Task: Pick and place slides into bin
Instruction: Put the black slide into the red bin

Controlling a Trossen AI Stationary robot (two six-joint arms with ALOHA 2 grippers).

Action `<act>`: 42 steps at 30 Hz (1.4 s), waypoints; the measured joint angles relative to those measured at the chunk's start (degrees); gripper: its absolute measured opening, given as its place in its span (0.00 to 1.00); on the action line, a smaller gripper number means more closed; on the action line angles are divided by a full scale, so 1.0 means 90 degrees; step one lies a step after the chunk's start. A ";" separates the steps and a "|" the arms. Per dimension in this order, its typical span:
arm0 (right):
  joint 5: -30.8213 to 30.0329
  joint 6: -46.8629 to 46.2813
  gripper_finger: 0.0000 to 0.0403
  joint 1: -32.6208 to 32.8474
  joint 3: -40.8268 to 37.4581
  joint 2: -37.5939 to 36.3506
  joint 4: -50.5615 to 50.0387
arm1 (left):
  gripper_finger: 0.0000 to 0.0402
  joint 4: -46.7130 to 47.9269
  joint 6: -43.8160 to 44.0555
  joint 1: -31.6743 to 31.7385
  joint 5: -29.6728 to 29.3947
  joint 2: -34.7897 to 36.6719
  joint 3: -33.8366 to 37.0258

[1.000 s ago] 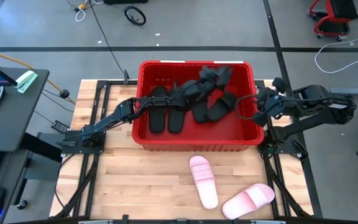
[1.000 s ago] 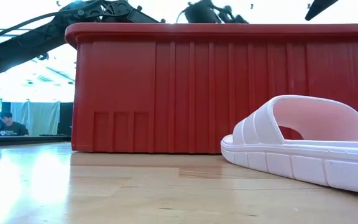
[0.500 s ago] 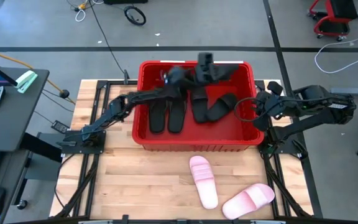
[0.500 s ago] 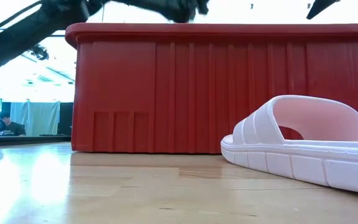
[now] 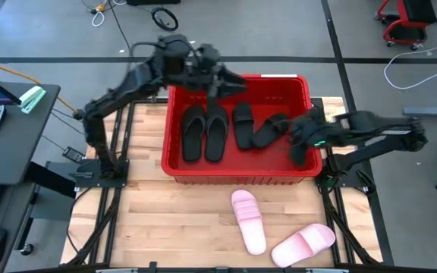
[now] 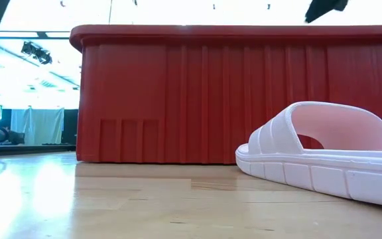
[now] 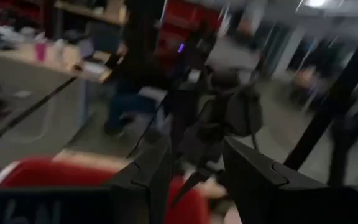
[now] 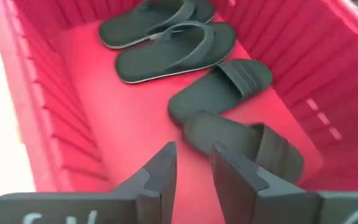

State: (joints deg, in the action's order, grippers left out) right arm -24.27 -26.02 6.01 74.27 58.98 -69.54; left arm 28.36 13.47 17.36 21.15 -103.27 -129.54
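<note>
The left gripper (image 5: 217, 74) has lifted out of the bin (image 5: 174, 129) to its far rim, fingers parted and empty — all four black slides (image 5: 234, 130) now lie inside. The right gripper (image 5: 296, 135), parted and empty too, hangs over the bin's right side. Two pink slides (image 5: 249, 221) wait on open table (image 5: 165, 220), near side — clear room to reach.

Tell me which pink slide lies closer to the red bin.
The pink slide lying lengthwise, just in front of the bin's front wall. The other pink slide lies angled farther out, toward the table's front right.
</note>
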 joint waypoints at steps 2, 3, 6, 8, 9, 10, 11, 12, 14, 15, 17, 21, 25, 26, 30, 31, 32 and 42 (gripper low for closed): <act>0.0019 0.0359 0.26 -0.0231 -0.0264 0.0323 0.0361 | 0.37 0.0650 -0.0540 0.0003 -0.0216 0.0207 -0.0007; 0.0024 0.0501 0.26 -0.0405 -0.0361 0.0494 0.0425 | 0.37 0.1005 -0.0733 0.0003 -0.0346 0.0280 -0.0005; 0.0188 0.0753 0.29 -0.1161 -0.0448 0.1081 0.0279 | 0.37 0.2022 -0.1118 -0.0005 -0.1031 0.0400 0.0002; 0.0617 0.0984 0.32 -0.1725 -0.0456 0.1489 0.0232 | 0.37 0.2552 -0.1214 0.0000 -0.1709 0.0409 0.0005; 0.0776 0.1145 0.34 -0.2016 -0.0456 0.1698 0.0255 | 0.37 0.2743 -0.1214 0.0000 -0.1990 0.0409 0.0005; 0.0856 0.1306 0.36 -0.2250 -0.0456 0.1878 0.0290 | 0.37 0.2901 -0.1227 0.0006 -0.2184 0.0409 0.0007; 0.0865 0.1464 0.38 -0.2471 -0.0456 0.2067 0.0335 | 0.37 0.2958 -0.1287 0.0014 -0.2309 0.0409 0.0007; 0.0868 0.1640 0.40 -0.2675 -0.0456 0.2250 0.0375 | 0.37 0.2958 -0.1379 0.0017 -0.2378 0.0408 0.0007; 0.0895 0.1971 0.44 -0.3033 -0.0456 0.2608 0.0417 | 0.37 0.2888 -0.1456 0.0012 -0.2398 0.0396 0.0007; 0.0914 0.2098 0.46 -0.3186 -0.0456 0.2780 0.0409 | 0.37 0.2871 -0.1461 0.0012 -0.2399 0.0392 0.0007; 0.0932 0.2255 0.50 -0.3450 -0.0456 0.3108 0.0414 | 0.37 0.2871 -0.1467 0.0005 -0.2397 0.0385 0.0007; 0.0927 0.2398 0.55 -0.3821 -0.0456 0.3729 0.0574 | 0.37 0.2854 -0.1475 0.0022 -0.2399 0.0385 0.0007; 0.0704 0.2414 0.56 -0.3960 -0.0454 0.4088 0.0739 | 0.37 0.2844 -0.1474 0.0022 -0.2399 0.0383 0.0007; 0.0579 0.2416 0.56 -0.3965 -0.0453 0.4135 0.0760 | 0.37 0.2844 -0.1474 0.0024 -0.2399 0.0382 0.0007; 0.0047 0.2333 0.55 -0.3978 -0.0454 0.4209 0.0769 | 0.37 0.2840 -0.1453 0.0020 -0.2399 0.0380 0.0007; -0.0104 0.2317 0.54 -0.3989 -0.0453 0.4209 0.0773 | 0.37 0.2839 -0.1452 0.0020 -0.2399 0.0380 0.0007; -0.0240 0.2306 0.53 -0.3993 -0.0453 0.4205 0.0779 | 0.37 0.2839 -0.1452 0.0022 -0.2401 0.0380 0.0007; 0.0277 0.2533 0.42 -0.4374 -0.0453 0.4162 0.0853 | 0.37 0.2834 -0.1264 0.0022 -0.2401 0.0378 0.0007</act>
State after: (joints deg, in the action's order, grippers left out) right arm -21.78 -3.22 -33.35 70.19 96.44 -61.87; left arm 53.87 2.10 17.56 -0.46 -99.88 -129.47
